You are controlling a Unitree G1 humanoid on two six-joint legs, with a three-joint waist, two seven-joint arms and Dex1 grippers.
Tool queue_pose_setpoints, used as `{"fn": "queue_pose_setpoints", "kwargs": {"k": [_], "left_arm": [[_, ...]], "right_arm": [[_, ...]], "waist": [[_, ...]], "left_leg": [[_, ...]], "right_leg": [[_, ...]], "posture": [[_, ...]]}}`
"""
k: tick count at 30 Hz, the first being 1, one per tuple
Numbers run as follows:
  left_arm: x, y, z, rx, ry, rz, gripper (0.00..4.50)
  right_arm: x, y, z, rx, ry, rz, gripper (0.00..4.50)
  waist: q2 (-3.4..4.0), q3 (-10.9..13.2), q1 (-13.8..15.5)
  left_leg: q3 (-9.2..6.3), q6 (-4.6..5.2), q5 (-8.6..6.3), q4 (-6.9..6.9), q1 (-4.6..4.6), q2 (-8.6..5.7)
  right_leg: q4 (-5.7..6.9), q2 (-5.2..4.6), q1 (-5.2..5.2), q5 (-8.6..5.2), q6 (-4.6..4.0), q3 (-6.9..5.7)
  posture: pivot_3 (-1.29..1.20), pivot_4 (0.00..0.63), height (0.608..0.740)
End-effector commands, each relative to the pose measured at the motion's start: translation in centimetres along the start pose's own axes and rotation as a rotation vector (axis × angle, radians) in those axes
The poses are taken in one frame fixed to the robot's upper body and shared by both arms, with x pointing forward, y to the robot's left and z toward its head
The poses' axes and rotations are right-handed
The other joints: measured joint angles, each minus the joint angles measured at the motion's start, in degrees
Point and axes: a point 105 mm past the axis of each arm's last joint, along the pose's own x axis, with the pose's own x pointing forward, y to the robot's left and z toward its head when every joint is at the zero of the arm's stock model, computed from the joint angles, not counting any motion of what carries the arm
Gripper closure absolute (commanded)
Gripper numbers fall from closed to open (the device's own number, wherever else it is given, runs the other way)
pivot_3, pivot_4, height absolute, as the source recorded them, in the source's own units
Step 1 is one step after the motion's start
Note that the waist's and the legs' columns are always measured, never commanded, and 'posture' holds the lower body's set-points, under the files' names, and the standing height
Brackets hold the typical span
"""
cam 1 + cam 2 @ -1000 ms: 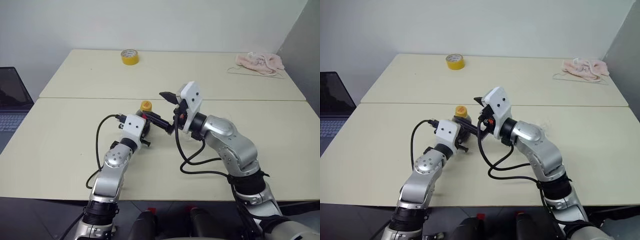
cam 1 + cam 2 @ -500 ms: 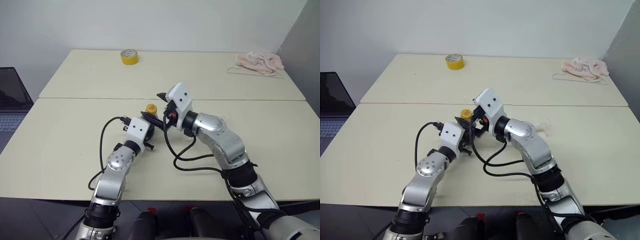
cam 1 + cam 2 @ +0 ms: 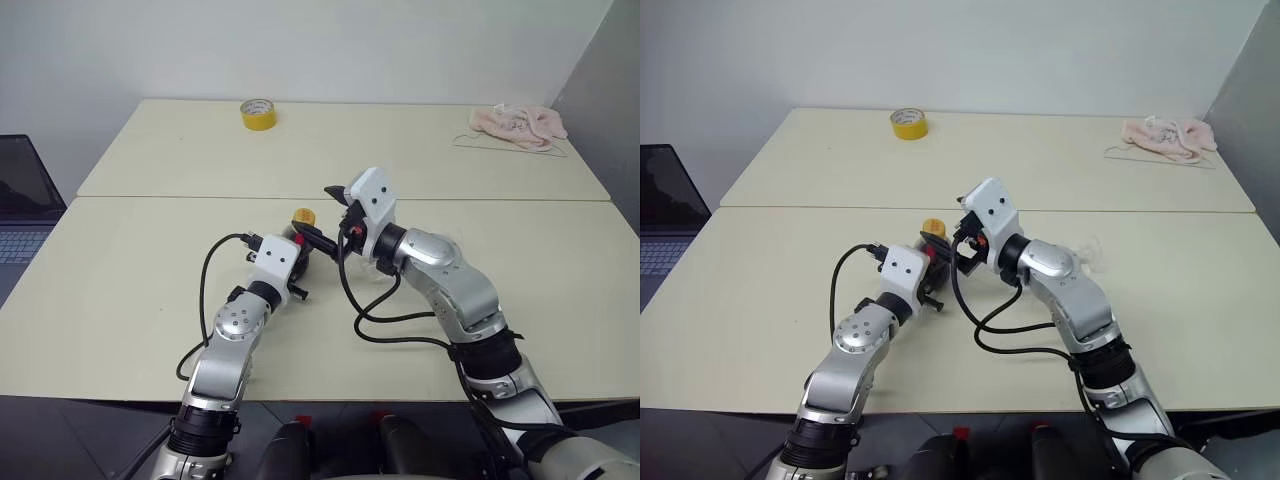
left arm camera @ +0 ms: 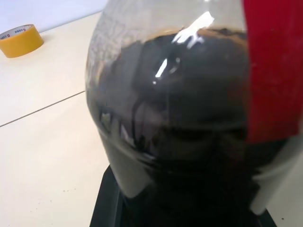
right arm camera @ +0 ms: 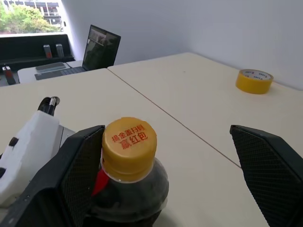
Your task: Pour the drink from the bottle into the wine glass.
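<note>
- The small squat clear plastic bottle [image 5: 129,189] of dark cola-like drink [image 4: 189,123] stands near the middle of the pale cream bench [image 3: 120,290], clamped at its body by the left gripper [image 3: 924,276]; the hold looks firm, with the bottle pressed close against that wrist's camera.
- The yellow-orange screw cap [image 5: 129,142] is on, so nothing can pour yet — judging by the layout, uncapping is the step in hand.
- The right gripper [image 5: 168,175] hangs at the bottle's neck with its jaws spread wide. One black finger [image 5: 80,170] sits right beside the cap, the other well out to the far side. If it closes off-centre like this, the near finger may push the bottle sideways instead of seating squarely on the cap.
- A twist with too light a pinch would likely slip on the cap; too hard a twist could spin the bottle inside the left gripper's hold.
- If the squeezed plastic body is pressed further once the cap loosens, drink may well up and spill on the bench.
- The clear stemmed wine glass [image 3: 1087,255] shows only faintly beyond the right forearm — a careless sweep of that elbow could knock it over.
- The round yellow tape roll [image 3: 259,113] and the crumpled pink cloth [image 3: 520,124] lie far off, no hazard.
</note>
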Motion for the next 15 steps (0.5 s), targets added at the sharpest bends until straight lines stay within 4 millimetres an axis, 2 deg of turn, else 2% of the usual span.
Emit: {"fn": "queue_pose_setpoints", "kwargs": {"k": [1,9,15], "left_arm": [[-0.3,0.7,2.4,0.017,-0.091,0.026,3.65],[-0.3,0.9,2.3,0.019,-0.09,0.033,3.65],[-0.3,1.1,2.3,0.021,-0.091,0.039,3.65]], "right_arm": [[-0.9,-1.4,0.2,-0.022,0.002,-0.072,0.0],[-2.2,-2.7,0.1,0.023,0.002,-0.121,0.0],[-3.8,-2.8,-0.7,0.018,0.041,-0.105,0.0]], "waist": [[0.0,0.0,0.0],[0.0,0.0,0.02],[0.0,0.0,0.13]], "left_leg": [[0.01,0.0,0.0,0.0,0.0,0.0],[0.01,0.0,0.0,0.0,0.0,0.0],[0.01,0.01,0.0,0.02,-0.03,-0.02]], "right_leg": [[0.0,0.0,0.0,0.0,0.0,0.0],[-0.01,0.0,0.0,0.0,0.0,0.01],[-0.02,-0.01,0.01,0.0,0.0,0.01]], "posture": [[0.0,0.15,0.74],[0.0,0.15,0.74],[0.0,0.15,0.74]]}}
